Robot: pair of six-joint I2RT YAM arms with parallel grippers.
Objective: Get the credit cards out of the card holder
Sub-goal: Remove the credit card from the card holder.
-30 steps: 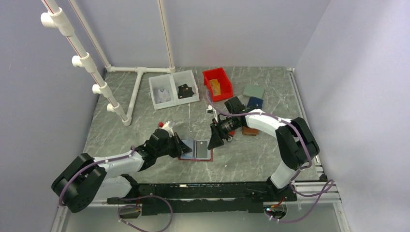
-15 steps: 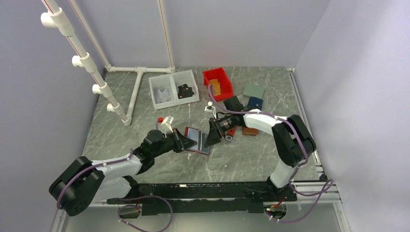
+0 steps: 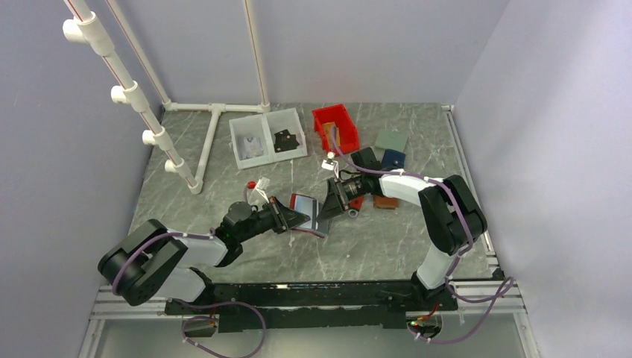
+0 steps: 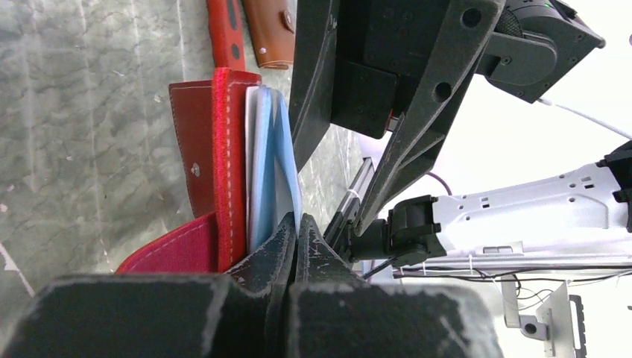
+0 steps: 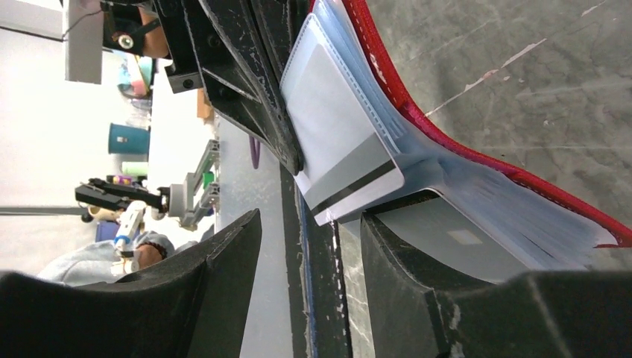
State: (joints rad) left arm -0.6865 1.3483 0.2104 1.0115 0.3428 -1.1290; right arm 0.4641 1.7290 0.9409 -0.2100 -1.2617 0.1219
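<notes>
The red card holder (image 3: pixel 319 226) is lifted off the table and hangs half open; its red cover (image 4: pixel 228 149) and pale blue-grey pockets (image 4: pixel 277 164) show edge-on. My left gripper (image 3: pixel 296 218) (image 4: pixel 298 227) is shut on a pale inner pocket leaf. A grey credit card with a black stripe (image 5: pixel 350 175) sticks out of a pocket, its corner between the spread fingers of my open right gripper (image 5: pixel 311 218) (image 3: pixel 328 209), touching neither. Another grey card (image 5: pixel 462 239) lies in a pocket beside the right finger (image 5: pixel 406 283).
A brown wallet (image 3: pixel 384 201) (image 4: pixel 272 30) lies right of the holder, a blue wallet (image 3: pixel 393 158) and a grey-green pad (image 3: pixel 390 140) behind it. A red bin (image 3: pixel 335 128), a white divided tray (image 3: pixel 267 136) and a white pipe frame (image 3: pixel 216 119) stand at the back.
The holder lay flat and open on the table; my left gripper has lifted it, tilted it and carried it away from the near edge. The right gripper has followed, staying at its right edge.
</notes>
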